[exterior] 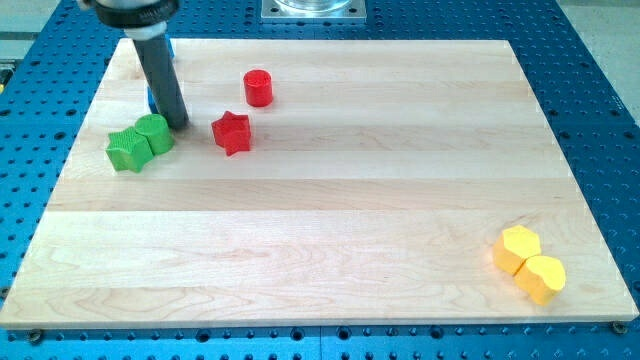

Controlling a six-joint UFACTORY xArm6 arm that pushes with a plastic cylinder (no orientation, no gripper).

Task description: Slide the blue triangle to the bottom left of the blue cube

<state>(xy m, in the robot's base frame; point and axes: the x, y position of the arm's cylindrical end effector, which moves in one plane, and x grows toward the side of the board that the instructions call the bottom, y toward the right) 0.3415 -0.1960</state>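
Note:
My dark rod comes down from the view's top left, and my tip [180, 125] rests on the wooden board [340, 200]. Only two blue slivers show from behind the rod: one near the board's top left corner [169, 48] and one lower on the rod's left side [150, 99]. Their shapes are hidden, so I cannot tell which is the triangle and which the cube. My tip is just below and right of the lower blue sliver.
Two green blocks, one [154, 132] touching my tip's left side and one [127, 151] below-left of it. A red star [231, 132] lies right of my tip, and a red cylinder [258, 87] lies above the star. Two yellow blocks [518, 248] [541, 278] sit at the bottom right.

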